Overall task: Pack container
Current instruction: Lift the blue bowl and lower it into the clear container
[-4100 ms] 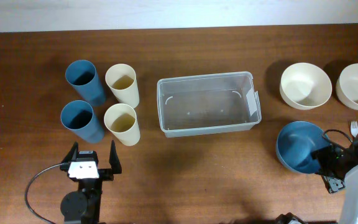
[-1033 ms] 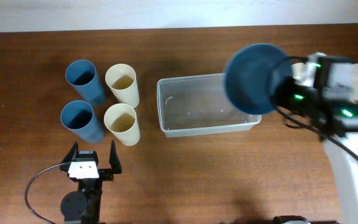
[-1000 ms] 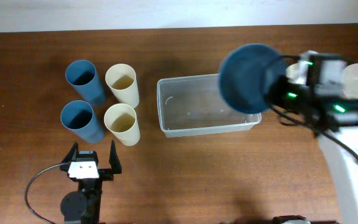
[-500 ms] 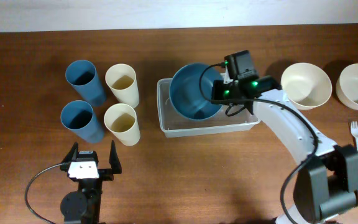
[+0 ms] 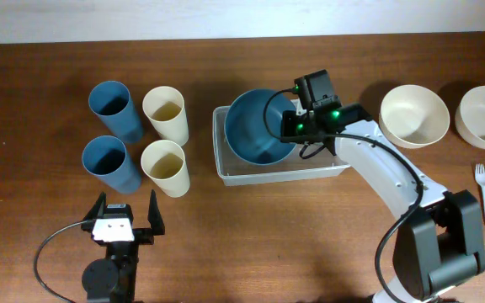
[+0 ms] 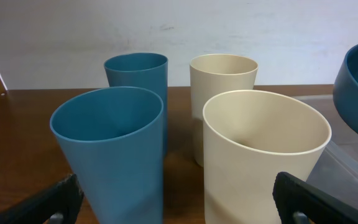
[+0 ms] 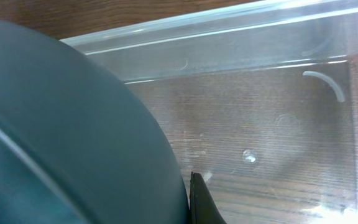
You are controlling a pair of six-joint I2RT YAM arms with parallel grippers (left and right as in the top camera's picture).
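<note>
- R gripper (image 5: 295, 126) is clamping tight on the rim of a blue round plastic bowl (image 5: 258, 128). From overhead the wrist housing is hiding most of its fingers. The R wrist cam is showing only one dark fingertip (image 7: 201, 202) against the bowl wall.
- The bowl is tilting over the left half of the clear rectangular plastic container (image 5: 322, 165), which is sitting mid-table. It's covering much of the bin's left half and back rim, so can't tell if it's touching the floor.
- L gripper (image 5: 126, 204) is sitting w/ jaws wide apart, gripping nothing, near two blue tumblers (image 5: 109, 111) and two cream tumblers (image 5: 165, 115).
- L wrist cam is cutting the bowl off at the right edge.
- Vs half a sec ago, the bowl is sitting a touch further left. A sec ago it was hanging high over the bin's right end.
</note>
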